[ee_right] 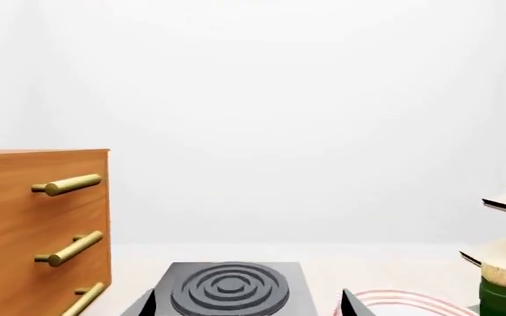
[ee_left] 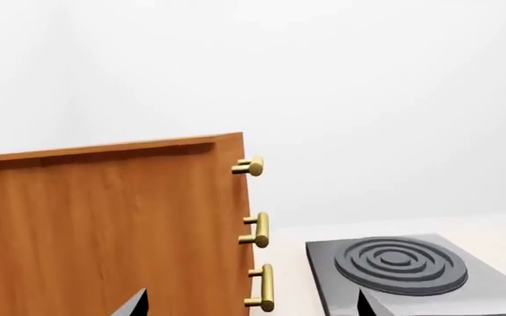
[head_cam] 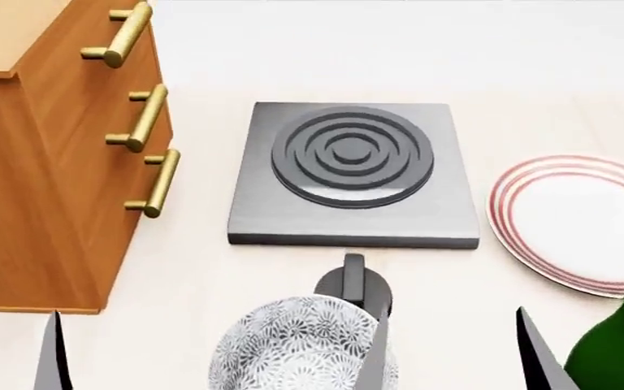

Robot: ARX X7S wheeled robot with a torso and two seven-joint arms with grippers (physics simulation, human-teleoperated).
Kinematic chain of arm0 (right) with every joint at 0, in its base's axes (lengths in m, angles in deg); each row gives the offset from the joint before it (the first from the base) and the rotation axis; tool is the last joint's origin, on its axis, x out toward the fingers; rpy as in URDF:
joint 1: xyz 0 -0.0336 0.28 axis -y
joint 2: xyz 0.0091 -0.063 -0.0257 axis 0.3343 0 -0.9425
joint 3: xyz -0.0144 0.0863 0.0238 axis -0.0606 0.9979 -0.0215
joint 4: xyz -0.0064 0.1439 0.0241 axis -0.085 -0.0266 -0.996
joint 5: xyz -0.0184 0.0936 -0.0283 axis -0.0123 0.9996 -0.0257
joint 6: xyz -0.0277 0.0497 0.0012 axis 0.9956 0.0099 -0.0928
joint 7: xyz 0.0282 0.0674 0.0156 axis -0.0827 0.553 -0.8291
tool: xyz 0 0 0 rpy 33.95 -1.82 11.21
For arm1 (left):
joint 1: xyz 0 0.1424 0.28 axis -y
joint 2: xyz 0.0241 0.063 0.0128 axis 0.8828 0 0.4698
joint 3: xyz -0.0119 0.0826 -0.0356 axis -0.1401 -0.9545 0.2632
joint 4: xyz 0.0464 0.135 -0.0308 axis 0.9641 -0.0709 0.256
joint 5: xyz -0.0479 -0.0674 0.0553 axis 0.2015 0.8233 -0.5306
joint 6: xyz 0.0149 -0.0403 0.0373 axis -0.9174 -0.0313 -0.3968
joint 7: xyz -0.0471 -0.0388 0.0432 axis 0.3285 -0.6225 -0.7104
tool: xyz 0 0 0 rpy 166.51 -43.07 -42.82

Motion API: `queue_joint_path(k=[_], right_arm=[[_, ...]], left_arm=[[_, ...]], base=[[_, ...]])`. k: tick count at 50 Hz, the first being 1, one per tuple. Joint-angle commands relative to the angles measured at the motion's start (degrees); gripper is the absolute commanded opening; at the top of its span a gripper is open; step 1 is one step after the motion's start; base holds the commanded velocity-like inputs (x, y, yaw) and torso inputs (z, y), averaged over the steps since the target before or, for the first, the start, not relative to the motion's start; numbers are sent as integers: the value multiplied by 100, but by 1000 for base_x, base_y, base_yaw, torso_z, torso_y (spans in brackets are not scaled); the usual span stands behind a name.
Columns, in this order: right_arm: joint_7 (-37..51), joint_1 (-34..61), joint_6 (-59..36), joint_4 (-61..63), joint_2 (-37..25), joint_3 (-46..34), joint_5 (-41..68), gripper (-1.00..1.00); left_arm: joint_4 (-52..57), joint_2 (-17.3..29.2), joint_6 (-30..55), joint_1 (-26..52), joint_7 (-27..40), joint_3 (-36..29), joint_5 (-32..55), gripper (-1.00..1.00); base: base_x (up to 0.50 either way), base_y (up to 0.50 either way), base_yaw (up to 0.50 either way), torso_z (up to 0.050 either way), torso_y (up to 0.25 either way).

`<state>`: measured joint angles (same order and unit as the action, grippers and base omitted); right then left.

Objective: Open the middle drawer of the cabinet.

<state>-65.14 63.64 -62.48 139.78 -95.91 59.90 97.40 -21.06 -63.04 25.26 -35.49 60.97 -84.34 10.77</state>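
The tall orange-brown wooden cabinet (head_cam: 41,162) has its brass-handled middle drawer (head_cam: 142,119) closed, left of the grey stove plate (head_cam: 353,172), and both grippers' fingers (head_cam: 49,353) stand wide, holding nothing.

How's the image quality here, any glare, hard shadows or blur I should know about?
Head view: even, soft lighting, everything sharp; the stove plate carries a pale sheen near its coil, and only faint shadows lie under the cabinet. Left wrist view: blank white backdrop, crisp brass handles, no glare. Right wrist view: the same flat white, nothing blurred; the green bottle is cut off by the frame edge.
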Motion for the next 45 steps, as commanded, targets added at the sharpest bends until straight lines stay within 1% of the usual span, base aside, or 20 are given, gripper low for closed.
queue_joint_path(k=[1, 9, 18, 26, 28, 45], right_arm=[[54, 2, 26, -22, -63, -52, 49, 100], [91, -23, 94, -46, -100, -83, 52, 100], [115, -25, 127, -62, -133, -72, 129, 100], [144, -54, 275, -106, -153, -64, 154, 100], [144, -85, 391, -110, -158, -79, 136, 100], [211, -91, 429, -155, -232, -141, 156, 100]], left_arm=[[-33, 49, -27, -6, 62, -58, 24, 100], [-48, 70, -31, -6, 102, -81, 36, 100], [-64, 105, -29, 2, 145, -118, 43, 100], [-72, 137, -15, 16, 178, -164, 53, 100], [-74, 150, -8, 22, 191, -173, 62, 100], [-55, 240, 6, 27, 303, -233, 124, 100]], base=[[500, 20, 0, 0, 0], [500, 210, 0, 0, 0], [450, 359, 0, 0, 2], [500, 21, 0, 0, 0], [0, 0, 0, 0, 0], [0, 0, 0, 0, 0]])
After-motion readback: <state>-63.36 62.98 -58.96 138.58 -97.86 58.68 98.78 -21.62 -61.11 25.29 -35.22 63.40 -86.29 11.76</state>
